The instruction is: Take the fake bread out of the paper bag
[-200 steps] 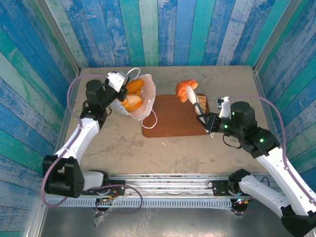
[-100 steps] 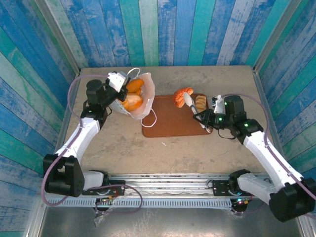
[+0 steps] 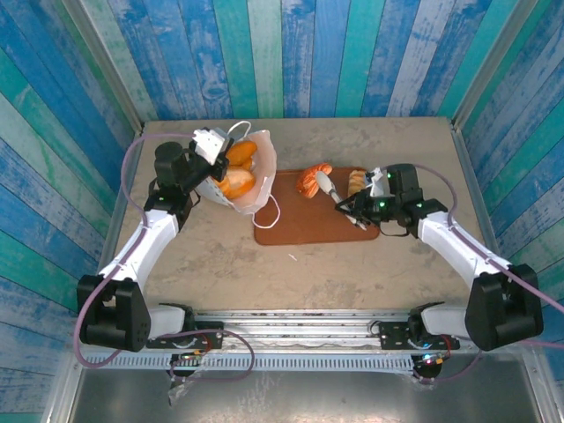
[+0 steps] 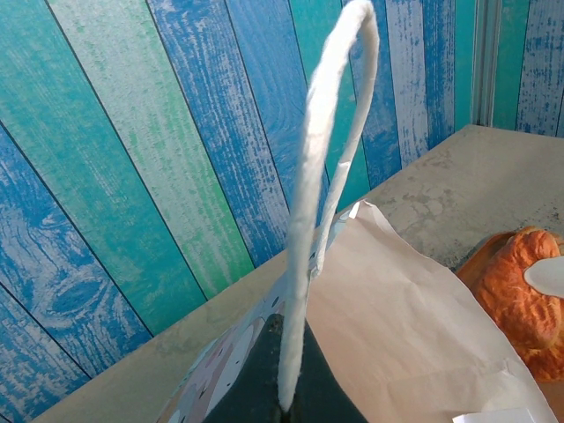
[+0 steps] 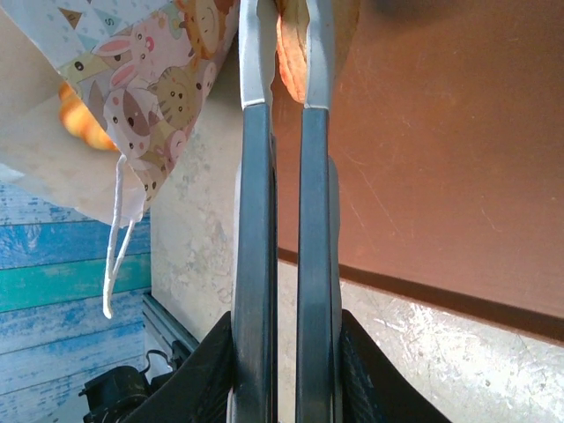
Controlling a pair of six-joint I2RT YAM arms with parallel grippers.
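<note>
Operator: Bag placement is requested, starting from the left.

Observer: The paper bag (image 3: 260, 189) is found at the far left of the table (image 3: 220, 256), with its mouth held open. Its rim is clamped by the left gripper (image 3: 209, 146), whose jaws are pressed together on the paper at the foot of a white cord handle (image 4: 322, 194). In the left wrist view that handle is seen rising from the dark fingers (image 4: 273, 379).

Operator: Bread inside the bag is asked about.

Observer: Two golden-brown toy loaves (image 3: 242, 154) are seen in the mouth, touching each other. Whether more are hidden beneath them cannot be told.

Operator: Tray contents are wanted next.

Observer: Just right of the bag, a flat reddish-brown tray (image 3: 300, 225) is laid on the table. At the middle of its far edge an orange croissant-shaped pastry (image 3: 308, 180) is pinched by tongs held in the right gripper (image 3: 322, 182), whose jaws are set narrowly apart. In the right wrist view the pastry is shown wedged between the pale tips of the tongs over the tray. Whether it is touching the tray cannot be told. A ridged roll (image 3: 357, 181) is seen at the tray's far right corner, just beside that gripper and well apart from the bag.
</note>
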